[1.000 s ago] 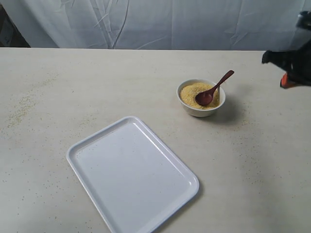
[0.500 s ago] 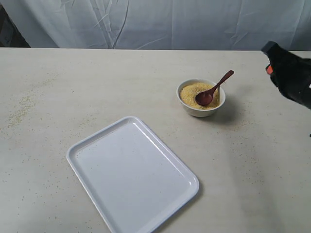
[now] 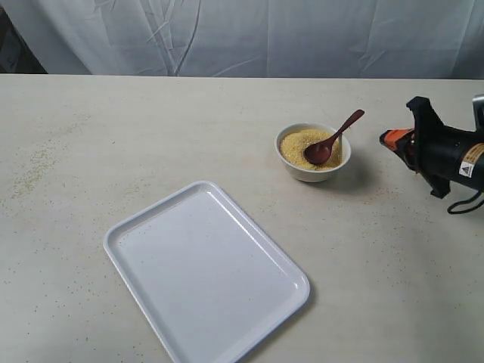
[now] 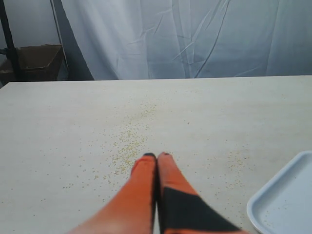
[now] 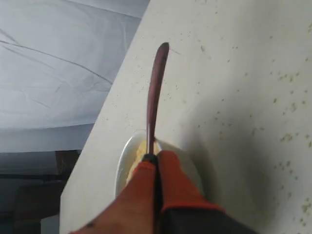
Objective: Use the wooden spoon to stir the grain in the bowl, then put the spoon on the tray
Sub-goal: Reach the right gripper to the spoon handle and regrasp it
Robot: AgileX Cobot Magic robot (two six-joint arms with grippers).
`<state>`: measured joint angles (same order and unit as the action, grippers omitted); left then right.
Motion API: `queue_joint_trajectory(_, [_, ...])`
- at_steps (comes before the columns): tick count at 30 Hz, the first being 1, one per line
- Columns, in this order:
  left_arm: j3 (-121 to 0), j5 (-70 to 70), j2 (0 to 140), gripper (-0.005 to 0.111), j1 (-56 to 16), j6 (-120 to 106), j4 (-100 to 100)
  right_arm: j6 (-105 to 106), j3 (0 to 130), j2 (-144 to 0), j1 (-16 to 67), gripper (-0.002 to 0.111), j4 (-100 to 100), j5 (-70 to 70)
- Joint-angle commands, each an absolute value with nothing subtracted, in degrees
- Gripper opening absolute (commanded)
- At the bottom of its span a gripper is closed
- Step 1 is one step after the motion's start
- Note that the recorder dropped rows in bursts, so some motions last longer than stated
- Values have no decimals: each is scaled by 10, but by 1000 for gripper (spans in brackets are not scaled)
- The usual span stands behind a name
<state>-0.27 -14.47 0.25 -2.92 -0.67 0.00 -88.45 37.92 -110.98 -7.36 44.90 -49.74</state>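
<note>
**Spoon unheld, closed gripper beside the bowl**

The table fills most of the frame. The tray lies at lower centre-left. The bowl is set right of centre, well apart from the tray, and the grain is heaped inside it. The spoon rests head-down in the grain, its handle propped on the rim and pointed to the upper right. The right gripper is held near that handle at the right edge, fingers pressed together, nothing gripped. The left gripper, likewise pressed together, is seen only in its wrist view. If the handle is met with the fingers unspread, the spoon may be levered out, grain flung, or the bowl shoved.
</note>
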Motion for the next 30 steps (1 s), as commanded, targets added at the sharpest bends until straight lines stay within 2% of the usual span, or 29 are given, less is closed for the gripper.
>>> queue_joint_trajectory(1, [0,-137,0,0,-30,-6,0,-932,468,-1157,-79,16,526,-449])
queue_joint_trajectory(3, [0,-137,0,0,-30,-6,0,-980,527,-1188,-79,32,572,-460])
queue_joint_trajectory(6, [0,-137,0,0,-30,-6,0,-1031,586,-1227,-79,44,621,-459])
queue_joint_trajectory(12, [0,-137,0,0,-30,-6,0,-1079,667,-1302,-78,45,642,-515])
queue_joint_trajectory(20, [0,-137,0,0,-30,-6,0,-1078,667,-1324,-55,45,595,-524])
queue_joint_trajectory(22, [0,-137,0,0,-30,-6,0,-1076,667,-1329,-49,39,583,-525])
queue_joint_trajectory(27, [0,-137,0,0,-30,-6,0,-1075,667,-1329,-45,2,563,-531])
queue_joint_trajectory(30, [0,-137,0,0,-30,-6,0,-1048,667,-1328,-45,2,523,-559])
